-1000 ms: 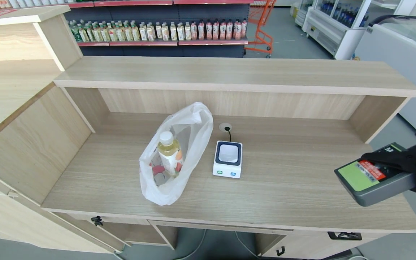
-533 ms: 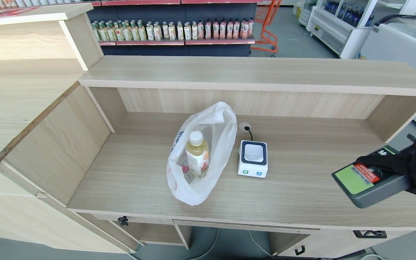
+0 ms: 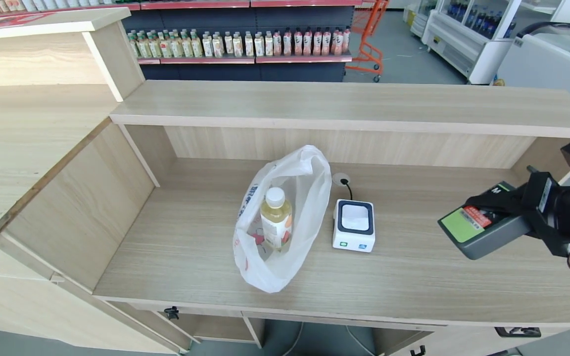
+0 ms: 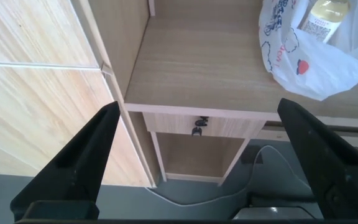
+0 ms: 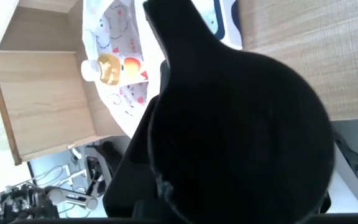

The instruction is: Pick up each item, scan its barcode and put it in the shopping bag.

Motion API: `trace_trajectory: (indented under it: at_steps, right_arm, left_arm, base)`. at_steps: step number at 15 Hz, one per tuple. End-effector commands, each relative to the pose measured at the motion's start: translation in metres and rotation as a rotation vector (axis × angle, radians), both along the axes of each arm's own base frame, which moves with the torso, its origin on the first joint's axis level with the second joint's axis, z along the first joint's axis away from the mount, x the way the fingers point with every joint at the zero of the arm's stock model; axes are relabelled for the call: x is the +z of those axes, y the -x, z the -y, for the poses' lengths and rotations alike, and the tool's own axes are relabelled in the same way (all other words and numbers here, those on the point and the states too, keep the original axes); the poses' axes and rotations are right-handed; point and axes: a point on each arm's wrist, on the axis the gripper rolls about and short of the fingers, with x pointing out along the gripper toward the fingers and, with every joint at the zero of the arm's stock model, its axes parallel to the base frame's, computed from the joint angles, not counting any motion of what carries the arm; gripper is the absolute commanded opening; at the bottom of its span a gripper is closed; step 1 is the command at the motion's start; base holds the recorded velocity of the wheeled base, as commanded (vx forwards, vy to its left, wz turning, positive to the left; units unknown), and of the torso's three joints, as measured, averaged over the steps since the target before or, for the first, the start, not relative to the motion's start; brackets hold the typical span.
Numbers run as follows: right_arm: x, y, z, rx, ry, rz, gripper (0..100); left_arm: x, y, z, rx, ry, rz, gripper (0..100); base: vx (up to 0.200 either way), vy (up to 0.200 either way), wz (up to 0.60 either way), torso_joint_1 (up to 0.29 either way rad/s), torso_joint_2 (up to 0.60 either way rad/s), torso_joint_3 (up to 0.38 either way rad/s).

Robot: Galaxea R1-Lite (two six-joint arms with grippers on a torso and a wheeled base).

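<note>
The left gripper [image 4: 197, 107] is hanging in front of the near edge of the surface [image 3: 413, 277], towards its left end. Its 2 black fingers [image 4: 79, 168] are standing wide apart and they are holding nothing.

Near the middle of the surface the white shopping bag [image 3: 285, 222] is lying with its mouth open. 1 bottle [image 3: 276, 217] with a white cap and yellowish drink is standing upright inside it. The left wrist view is also showing the bag's near end [image 4: 303, 56], with the bottle [image 4: 325, 15] in it.

Just beside the bag on the right, the white scanner [image 3: 354, 225] is sitting with its window facing up. Its black cable [image 3: 347, 189] is running into a round hole behind it.

At the right end, the right gripper [image 3: 485, 215] is holding a dark grey box [image 3: 488, 235] above the surface, well apart from the scanner. The fingers are closed on the box. 1 black finger [image 3: 493, 201] is lying across the upper side, beside the green and red label [image 3: 465, 222], and the box is sticking out past it towards the scanner, tilted. The other finger is hidden behind the box. In the right wrist view the bag [image 5: 120, 99] and the bottle [image 5: 107, 68] are appearing beyond the dark body of the gripper.
</note>
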Motion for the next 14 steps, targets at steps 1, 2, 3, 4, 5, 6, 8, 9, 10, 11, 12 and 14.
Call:
trace_trajectory:
  at_steps: [1, 2, 3, 4, 5, 6, 8, 9, 10, 11, 12, 14]
  right_arm:
    - [-0.015, -0.018, -0.004, 0.004, 0.025, -0.063, 0]
    - [-0.020, -0.029, -0.005, 0.019, 0.055, -0.063, 0]
    - [-0.025, -0.037, -0.007, 0.031, 0.072, -0.049, 0]
    - [-0.031, -0.045, -0.009, 0.048, 0.085, -0.041, 0]
    - [-0.036, -0.052, -0.016, 0.077, 0.099, -0.037, 0]
    - [-0.041, -0.057, -0.020, 0.099, 0.118, -0.037, 0]
    - [-0.054, -0.068, -0.025, 0.161, 0.204, -0.023, 0]
    - [-0.060, -0.073, -0.027, 0.183, 0.236, -0.010, 0]
    - [-0.065, -0.082, -0.029, 0.197, 0.255, 0.012, 0]
    - [-0.071, -0.092, -0.034, 0.207, 0.257, 0.045, 0]
    - [-0.073, -0.095, -0.036, 0.209, 0.256, 0.058, 0]
    - [-0.090, -0.119, -0.055, 0.238, 0.249, 0.153, 0]
  left_arm:
    - [0.000, 0.000, 0.000, 0.001, 0.000, -0.002, 100]
    - [0.000, 0.000, 0.000, 0.001, 0.000, -0.002, 100]
    - [0.000, 0.000, 0.000, 0.001, 0.000, -0.002, 100]
    - [0.000, 0.000, 0.000, 0.001, 0.000, -0.002, 100]
    - [0.000, 0.000, 0.000, 0.001, 0.000, -0.002, 100]
    - [0.000, 0.000, 0.000, 0.001, 0.000, -0.002, 100]
    - [0.000, 0.000, 0.000, 0.001, 0.000, -0.002, 100]
    - [0.000, 0.000, 0.000, 0.001, 0.000, -0.002, 100]
    - [0.000, 0.000, 0.000, 0.001, 0.000, -0.002, 100]
    - [0.000, 0.000, 0.000, 0.001, 0.000, -0.002, 100]
    - [0.000, 0.000, 0.000, 0.001, 0.000, -0.002, 100]
    - [0.000, 0.000, 0.000, 0.001, 0.000, -0.002, 100]
  base:
    - [0.000, 0.000, 0.00, 0.000, 0.00, 0.000]
    - [0.000, 0.000, 0.00, 0.000, 0.00, 0.000]
    - [0.000, 0.000, 0.00, 0.000, 0.00, 0.000]
    - [0.000, 0.000, 0.00, 0.000, 0.00, 0.000]
    - [0.000, 0.000, 0.00, 0.000, 0.00, 0.000]
    - [0.000, 0.000, 0.00, 0.000, 0.00, 0.000]
    - [0.000, 0.000, 0.00, 0.000, 0.00, 0.000]
    - [0.000, 0.000, 0.00, 0.000, 0.00, 0.000]
    - [0.000, 0.000, 0.00, 0.000, 0.00, 0.000]
    - [0.000, 0.000, 0.00, 0.000, 0.00, 0.000]
    - [0.000, 0.000, 0.00, 0.000, 0.00, 0.000]
    - [0.000, 0.000, 0.00, 0.000, 0.00, 0.000]
